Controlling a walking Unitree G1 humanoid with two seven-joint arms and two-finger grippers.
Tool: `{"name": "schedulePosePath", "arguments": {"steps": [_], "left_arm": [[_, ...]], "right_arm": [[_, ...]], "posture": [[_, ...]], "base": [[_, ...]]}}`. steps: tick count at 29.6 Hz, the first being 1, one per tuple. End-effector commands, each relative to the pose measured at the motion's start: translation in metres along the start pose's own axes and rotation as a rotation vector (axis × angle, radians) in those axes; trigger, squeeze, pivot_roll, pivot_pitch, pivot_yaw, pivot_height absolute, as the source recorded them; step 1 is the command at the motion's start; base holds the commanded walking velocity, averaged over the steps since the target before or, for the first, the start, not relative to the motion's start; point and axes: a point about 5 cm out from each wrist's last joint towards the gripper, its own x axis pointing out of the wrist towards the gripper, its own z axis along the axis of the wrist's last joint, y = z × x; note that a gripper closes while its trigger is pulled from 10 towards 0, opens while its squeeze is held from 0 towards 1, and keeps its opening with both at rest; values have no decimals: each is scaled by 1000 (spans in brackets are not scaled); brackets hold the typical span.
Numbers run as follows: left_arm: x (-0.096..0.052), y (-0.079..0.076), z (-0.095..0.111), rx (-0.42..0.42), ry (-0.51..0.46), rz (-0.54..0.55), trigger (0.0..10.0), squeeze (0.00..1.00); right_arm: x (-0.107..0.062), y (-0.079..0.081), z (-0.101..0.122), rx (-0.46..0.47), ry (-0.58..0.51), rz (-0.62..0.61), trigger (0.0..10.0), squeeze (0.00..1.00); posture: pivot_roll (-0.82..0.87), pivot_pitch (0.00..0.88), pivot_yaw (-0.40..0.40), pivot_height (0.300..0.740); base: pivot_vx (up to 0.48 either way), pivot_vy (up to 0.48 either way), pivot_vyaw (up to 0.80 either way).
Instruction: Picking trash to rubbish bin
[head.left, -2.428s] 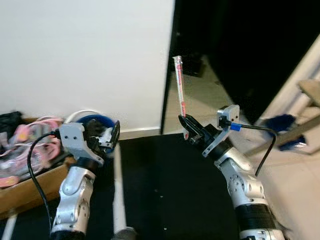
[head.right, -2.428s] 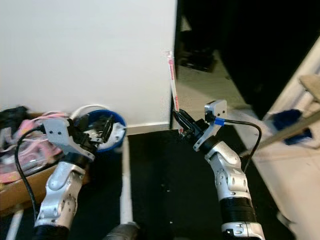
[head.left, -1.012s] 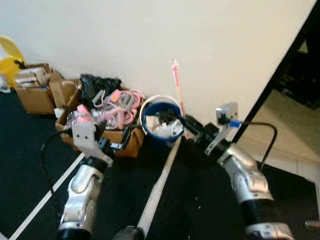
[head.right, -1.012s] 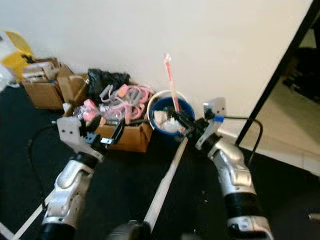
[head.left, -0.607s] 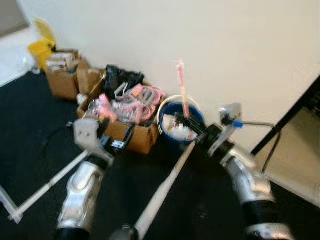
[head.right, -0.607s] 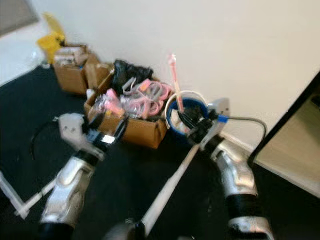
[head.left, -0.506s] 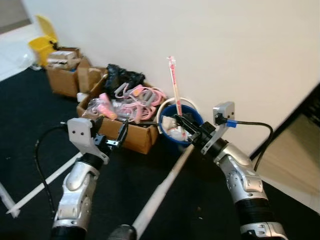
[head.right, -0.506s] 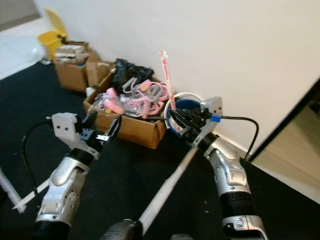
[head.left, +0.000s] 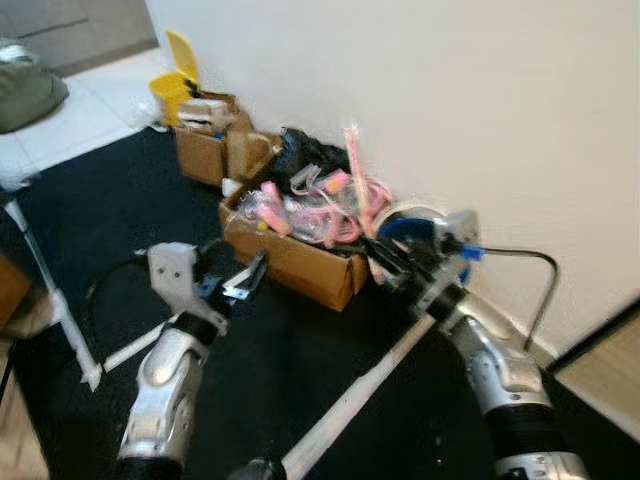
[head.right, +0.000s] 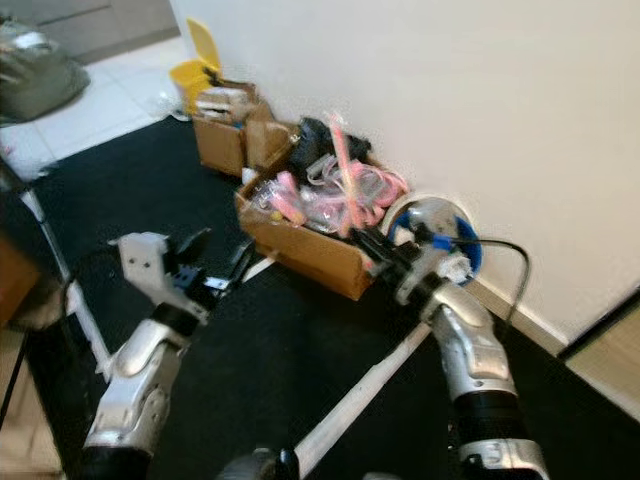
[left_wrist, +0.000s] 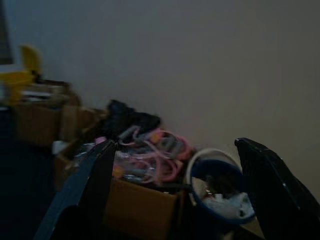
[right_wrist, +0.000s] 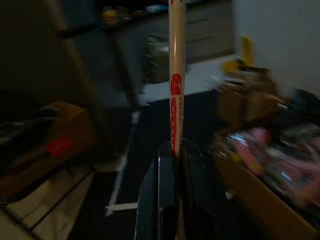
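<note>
Black mat (head.left: 290, 390); right gripper (right_wrist: 176, 150) pinching red-printed, unreadable paper sleeve (right_wrist: 176, 75).

Three cardboard boxes (head.left: 300, 262) (head.left: 205, 150) — one blue bin (head.left: 415, 228), one red-and-white wrapper (right_wrist: 176, 75).

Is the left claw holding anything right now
No. In the left wrist view the left claw is open with nothing between its fingers; past it stand the blue bin and a cardboard box.

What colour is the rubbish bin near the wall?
Blue with a white rim, clearest in the left wrist view: rubbish bin.
</note>
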Motion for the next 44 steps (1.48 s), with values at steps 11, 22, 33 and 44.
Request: {"name": "schedulePosePath", "arguments": {"steps": [11,22,33,44], "left_arm": [[-1,-2,-8,-46,31,7,10000,0],[-2,1,-6,-50,26,7,10000,0],[-2,3,-6,-68,28,12,10000,0],[-2,3,-5,-71,27,12,10000,0]], "right_arm": [[-6,-3,-4,6,19,-10,10000,0],[-5,-2,-4,8,18,-8,10000,0],[-5,-2,-5,9,18,-4,10000,0],[-5,-2,-5,10,19,-2,10000,0]], "posture": [[17,0,-25,740],[19,0,-22,740],[19,0,-22,740],[19,0,-20,740]], "base": [[0,0,657],[0,0,656],[0,0,655],[0,0,655]]}}
